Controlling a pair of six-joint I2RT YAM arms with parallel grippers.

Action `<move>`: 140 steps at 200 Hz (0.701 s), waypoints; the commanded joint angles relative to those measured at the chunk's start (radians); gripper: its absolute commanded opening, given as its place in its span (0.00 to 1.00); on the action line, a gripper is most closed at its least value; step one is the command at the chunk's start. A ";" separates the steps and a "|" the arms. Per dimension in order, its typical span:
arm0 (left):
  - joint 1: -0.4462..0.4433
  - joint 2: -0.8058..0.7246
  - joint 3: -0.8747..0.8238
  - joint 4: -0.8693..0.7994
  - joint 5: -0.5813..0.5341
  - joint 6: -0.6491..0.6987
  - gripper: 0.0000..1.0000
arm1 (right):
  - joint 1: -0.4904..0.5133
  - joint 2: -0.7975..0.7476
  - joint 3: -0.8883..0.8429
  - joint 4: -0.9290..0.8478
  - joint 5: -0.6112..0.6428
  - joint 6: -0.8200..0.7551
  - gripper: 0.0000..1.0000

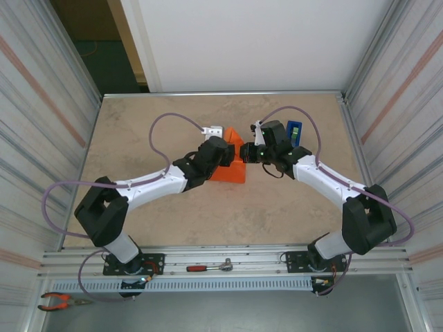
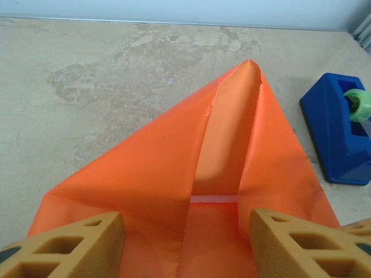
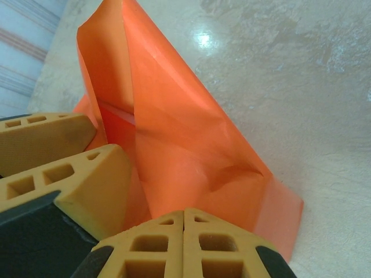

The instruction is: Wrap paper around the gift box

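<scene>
one paper (image 2: 145, 179) peak, tip pointing away from left hand (image 2: 185, 234)

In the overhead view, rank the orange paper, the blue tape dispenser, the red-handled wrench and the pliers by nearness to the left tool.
1. orange paper, right at the left tool
2. blue tape dispenser, off to the right
3. red-handled wrench, near edge, middle
4. pliers, near-left corner

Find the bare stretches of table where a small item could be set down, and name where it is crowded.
Bare: the far-left table between the left wall and the paper; the near strip between the paper and the front rail. Crowded: the centre, where left claw and right claw meet the paper, tape dispenser close beside.
</scene>
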 commanded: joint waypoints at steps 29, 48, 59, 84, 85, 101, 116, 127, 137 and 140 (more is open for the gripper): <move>-0.067 0.108 -0.026 -0.240 -0.125 -0.017 0.59 | 0.030 0.001 -0.036 -0.042 -0.044 0.001 0.00; -0.084 0.129 -0.029 -0.257 -0.169 -0.018 0.59 | 0.031 -0.012 -0.025 -0.048 -0.052 0.006 0.00; -0.094 0.147 -0.020 -0.277 -0.187 -0.021 0.60 | 0.028 -0.024 -0.013 -0.059 -0.056 0.009 0.00; -0.119 0.180 -0.010 -0.305 -0.235 -0.027 0.59 | -0.024 -0.067 0.017 -0.066 -0.076 0.035 0.00; -0.120 0.182 -0.010 -0.305 -0.235 -0.028 0.59 | -0.028 -0.068 0.017 -0.067 -0.077 0.036 0.00; -0.130 0.186 -0.014 -0.309 -0.248 -0.041 0.60 | -0.084 -0.097 0.033 -0.062 -0.103 0.062 0.00; -0.133 0.187 -0.020 -0.308 -0.251 -0.051 0.59 | -0.138 -0.101 0.049 -0.072 -0.121 0.081 0.00; -0.134 0.187 -0.020 -0.307 -0.252 -0.054 0.59 | -0.176 -0.088 0.060 -0.086 -0.133 0.096 0.00; -0.134 0.187 -0.023 -0.307 -0.253 -0.055 0.59 | -0.212 -0.065 0.069 -0.094 -0.149 0.118 0.00; -0.134 0.186 -0.024 -0.307 -0.253 -0.055 0.59 | -0.221 -0.057 0.074 -0.099 -0.157 0.126 0.00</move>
